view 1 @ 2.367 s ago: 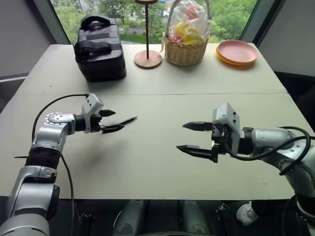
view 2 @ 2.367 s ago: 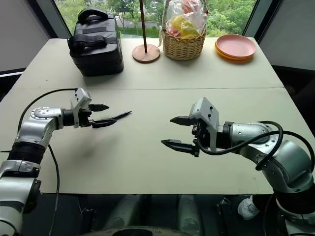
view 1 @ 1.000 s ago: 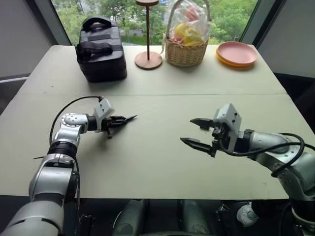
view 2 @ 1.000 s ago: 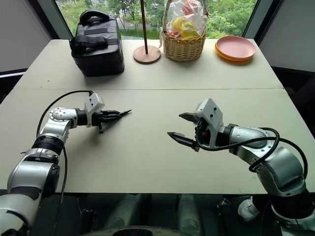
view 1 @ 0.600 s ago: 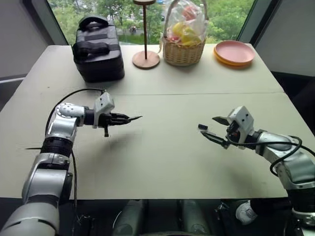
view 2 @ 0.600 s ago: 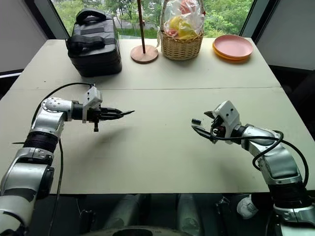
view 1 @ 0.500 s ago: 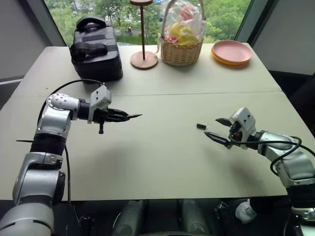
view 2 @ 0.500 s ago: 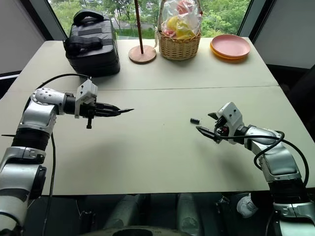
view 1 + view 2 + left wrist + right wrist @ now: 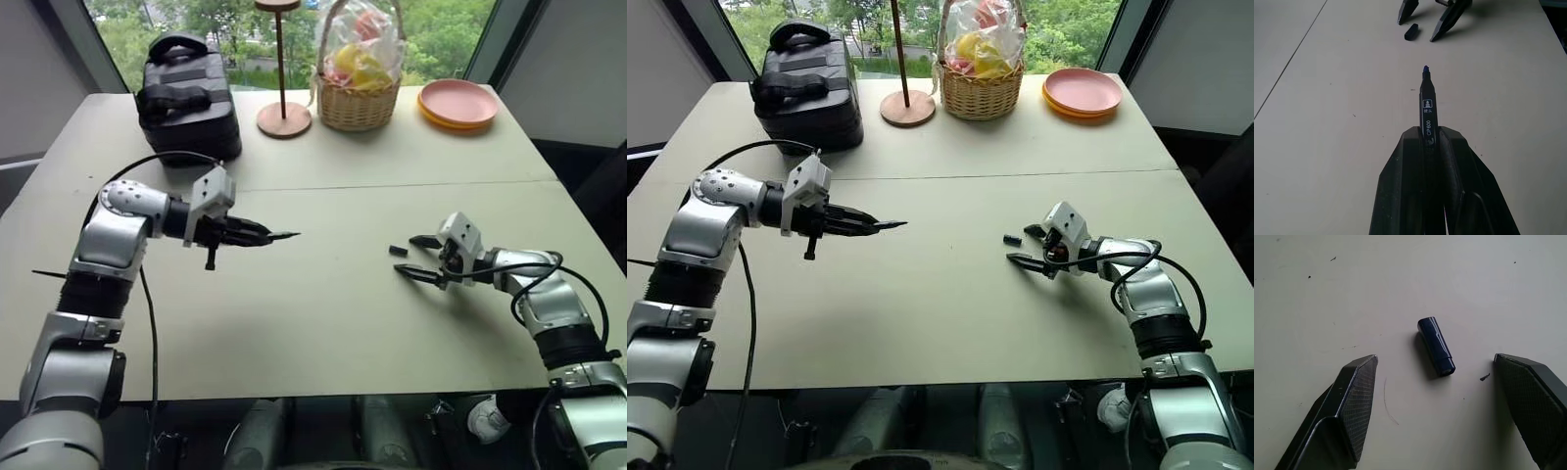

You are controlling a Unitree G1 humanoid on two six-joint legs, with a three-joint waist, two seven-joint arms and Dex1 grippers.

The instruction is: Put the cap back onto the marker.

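One marker (image 9: 1428,105) and one cap (image 9: 1436,345). Two grippers: the left gripper (image 9: 257,235) and the right gripper (image 9: 416,258), each with two black fingers (four fingers in all). One table (image 9: 323,323), its top made of two boards meeting at a single seam. At the far side: one black case (image 9: 186,98), one wooden stand (image 9: 283,110) on a round base, and one wicker basket (image 9: 359,98) holding a clear bag of coloured things too bunched to count. One stack of pink and orange plates (image 9: 460,103); the number of plates in it cannot be told.
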